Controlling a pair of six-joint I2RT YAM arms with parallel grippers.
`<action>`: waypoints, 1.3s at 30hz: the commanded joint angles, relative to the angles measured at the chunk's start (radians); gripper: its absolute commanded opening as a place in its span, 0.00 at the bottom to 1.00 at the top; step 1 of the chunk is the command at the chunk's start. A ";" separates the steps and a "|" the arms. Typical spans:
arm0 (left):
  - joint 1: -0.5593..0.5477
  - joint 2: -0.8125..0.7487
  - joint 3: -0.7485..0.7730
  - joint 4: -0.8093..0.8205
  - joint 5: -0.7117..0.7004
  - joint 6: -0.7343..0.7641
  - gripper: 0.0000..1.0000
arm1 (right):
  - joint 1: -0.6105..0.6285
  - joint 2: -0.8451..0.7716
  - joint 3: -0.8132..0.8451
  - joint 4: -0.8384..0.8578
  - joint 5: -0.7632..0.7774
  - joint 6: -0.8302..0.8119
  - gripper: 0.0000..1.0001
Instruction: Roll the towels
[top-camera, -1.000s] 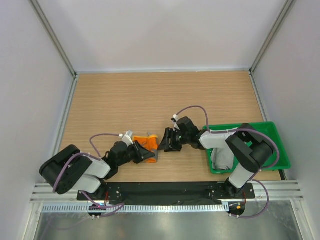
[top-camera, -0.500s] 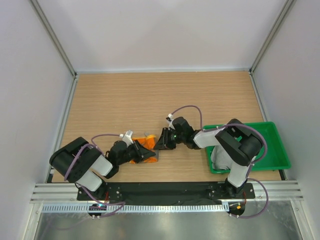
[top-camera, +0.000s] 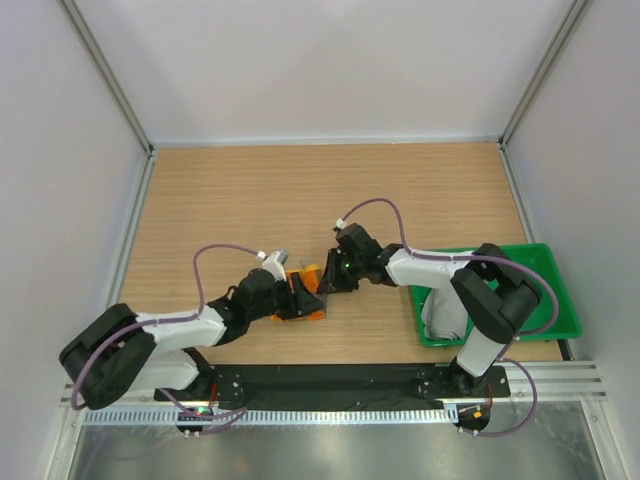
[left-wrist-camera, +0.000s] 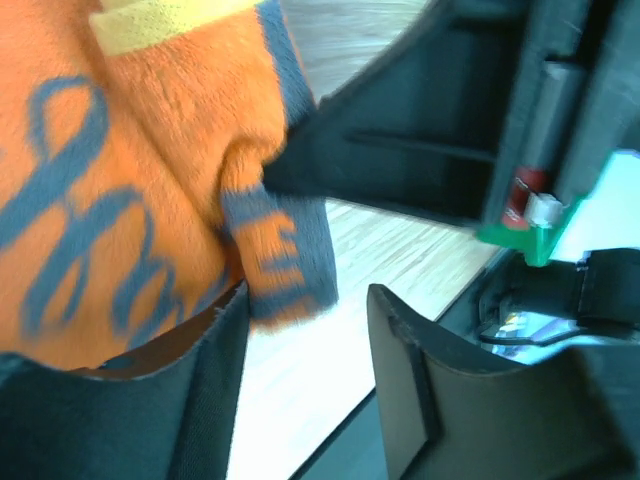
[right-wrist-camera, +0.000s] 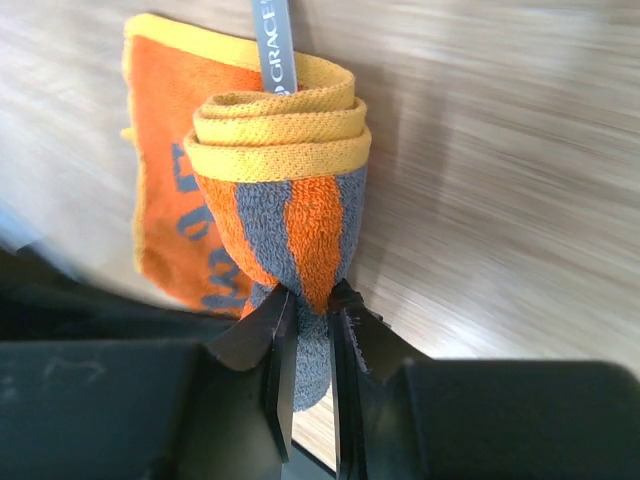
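Right gripper (right-wrist-camera: 310, 300): my jaws pinch one end of the rolled orange-and-grey towel (right-wrist-camera: 280, 190) (yellow hem coiled, label poking out). Left gripper (left-wrist-camera: 305, 320): jaws spread, one finger against the cloth. The roll sits between both grippers, near the middle of the wooden table (top-camera: 300, 190). The light grey towel (top-camera: 445, 318) lies in the green tray (top-camera: 550, 262)

Printed towel (right-wrist-camera: 275, 190): orange face with dark grey lettering, dark grey and orange bands at the rolled end, yellow-orange woven edge; its label (right-wrist-camera: 273, 45) is grey with white letters. Plain towel (top-camera: 445, 316): uniform light grey; tray (top-camera: 558, 300) bright green. Worktop (top-camera: 300, 200) pale wood grain, arms (top-camera: 425, 268) white and black, cables (top-camera: 375, 208) purple, walls (top-camera: 320, 70) plain off-white.
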 joint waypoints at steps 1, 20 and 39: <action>-0.098 -0.106 0.118 -0.370 -0.236 0.159 0.52 | 0.005 -0.067 0.074 -0.344 0.240 -0.058 0.02; -0.594 0.239 0.550 -0.666 -0.957 0.247 0.57 | 0.072 0.003 0.183 -0.504 0.256 -0.015 0.01; -0.660 0.474 0.648 -0.740 -1.086 0.244 0.50 | 0.091 -0.007 0.224 -0.527 0.219 -0.010 0.02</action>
